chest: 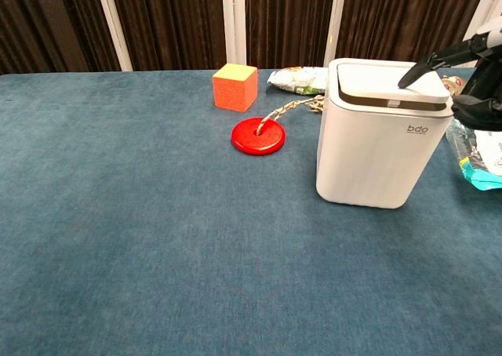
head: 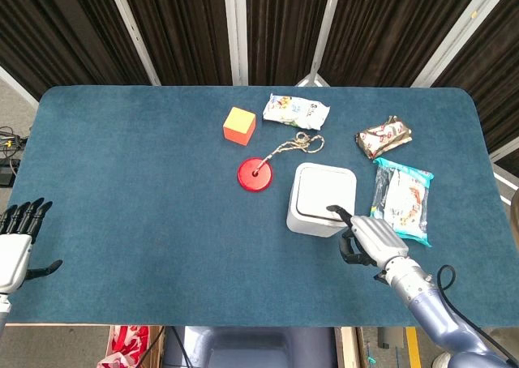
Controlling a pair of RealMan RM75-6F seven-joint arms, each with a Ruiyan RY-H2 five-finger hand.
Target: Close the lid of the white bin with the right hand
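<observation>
The white bin (head: 322,198) stands right of the table's middle with its lid (chest: 384,81) nearly shut, a gap still open at the front. My right hand (head: 366,238) is at the bin's near right corner, holding nothing. One finger is stretched out with its tip (head: 334,211) over the lid's front edge, and the others are curled in. In the chest view that right hand (chest: 471,81) reaches in from the right edge, fingertip on the lid. My left hand (head: 16,232) hangs off the table's left edge with fingers spread.
A red disc (head: 256,173) with a cord lies left of the bin, an orange cube (head: 239,126) behind it. Snack packets lie at the back (head: 296,110), back right (head: 383,136) and right of the bin (head: 401,199).
</observation>
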